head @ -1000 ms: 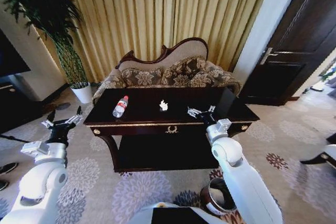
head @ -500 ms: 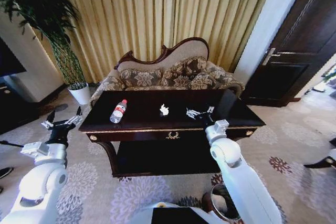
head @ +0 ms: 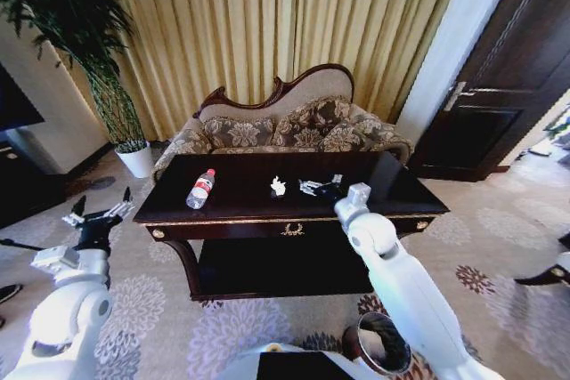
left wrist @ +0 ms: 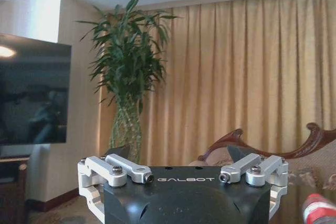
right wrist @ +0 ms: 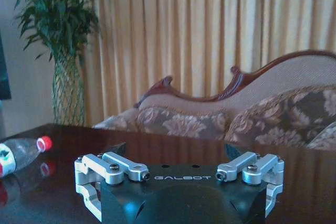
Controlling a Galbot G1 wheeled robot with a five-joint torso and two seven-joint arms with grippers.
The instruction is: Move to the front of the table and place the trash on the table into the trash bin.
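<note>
The dark glossy table (head: 356, 211) stands in front of me. On its left part lies a clear bottle (head: 201, 189) with a red cap, which appears again in the right wrist view as the bottle (right wrist: 18, 154). A small white crumpled scrap (head: 278, 186) rests near the table's middle. My right gripper (head: 319, 188) hovers open a little way above the tabletop, a short way to the right of that scrap. The left gripper (head: 98, 214) is open off the table's left end, above the carpet. The round dark trash bin (head: 379, 350) stands on the floor by my right side.
A patterned sofa (head: 285, 126) sits behind the table against gold curtains. At the far left there is a tall plant in a white pot (head: 139, 158). A dark door (head: 499, 86) is at the right. Patterned carpet surrounds the table.
My right gripper has moved left over the tabletop, closer to the white scrap. The left arm has shifted slightly left. Compared with the earliest frame, the table sits a little nearer in view.
</note>
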